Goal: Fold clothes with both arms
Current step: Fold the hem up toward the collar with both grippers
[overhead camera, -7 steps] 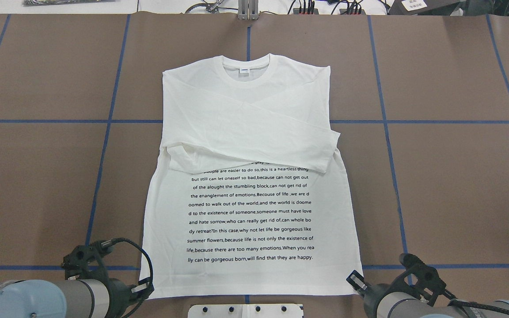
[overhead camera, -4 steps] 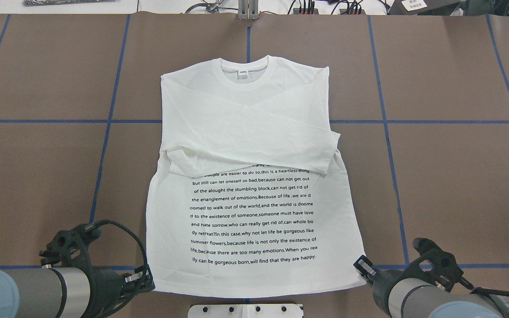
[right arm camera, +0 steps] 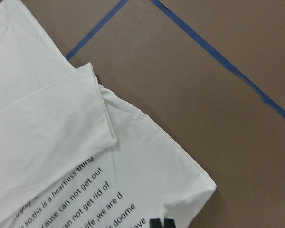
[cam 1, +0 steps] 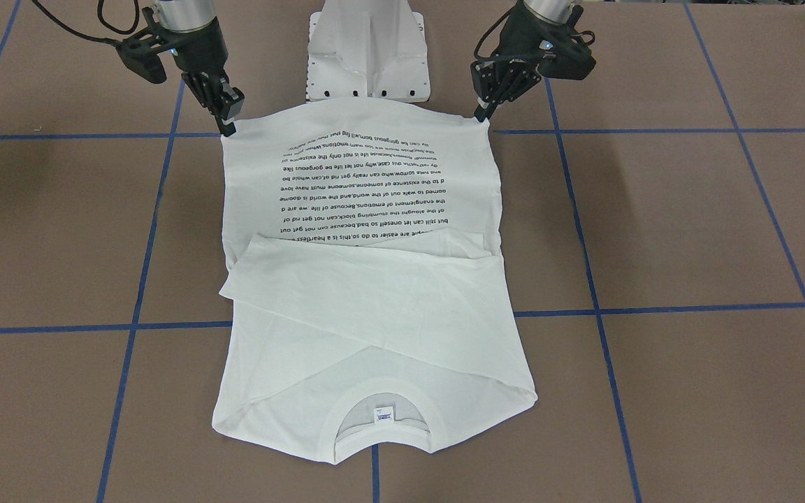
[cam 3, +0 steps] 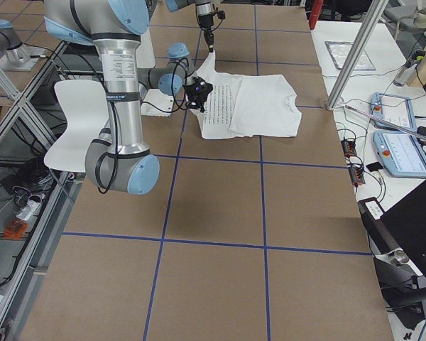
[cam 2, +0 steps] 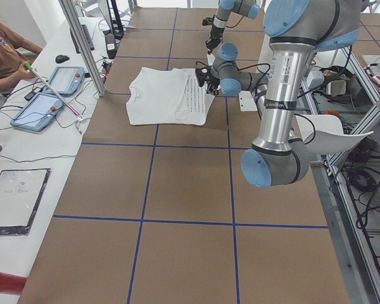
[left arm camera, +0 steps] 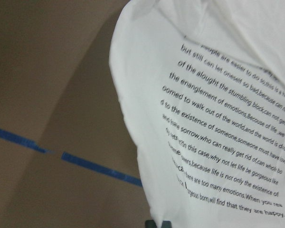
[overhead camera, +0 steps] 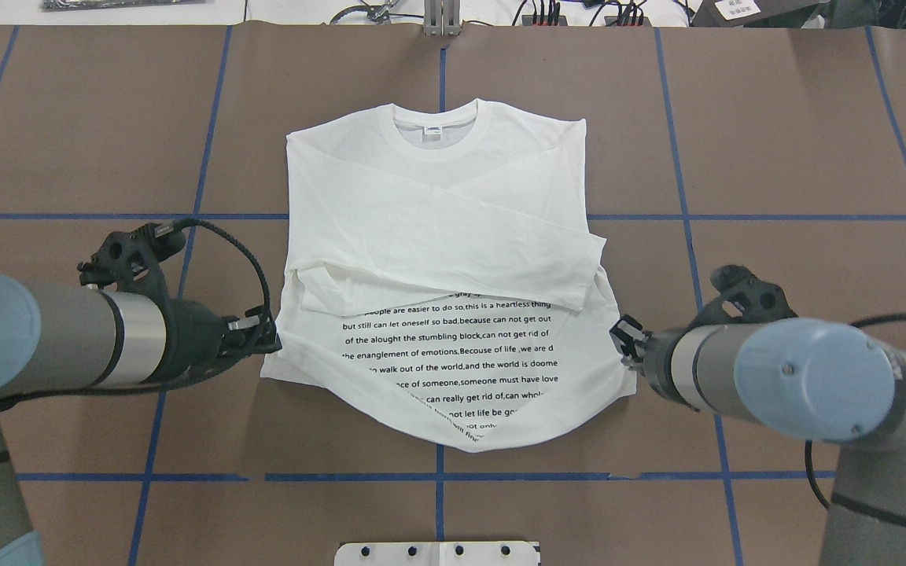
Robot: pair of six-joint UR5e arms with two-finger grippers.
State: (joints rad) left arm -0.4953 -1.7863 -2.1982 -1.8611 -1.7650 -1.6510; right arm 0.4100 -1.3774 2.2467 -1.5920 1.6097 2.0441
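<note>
Pinching with both pairs of fingers [cam 1: 224, 108]: shut tight on the shirt's [overhead camera: 437, 236] left hem corner at the left gripper [overhead camera: 270, 343], on the right hem corner at the right gripper [overhead camera: 620, 339]. Holding both corners raised off the table [overhead camera: 815, 118], with the printed half slack between them and its lower text lines bowed in the overhead view. Lying flat beyond that, with the collar [overhead camera: 437, 151] far from the robot, label [overhead camera: 435, 130] showing, and both sleeves [overhead camera: 453, 259] crossed over the chest.
</note>
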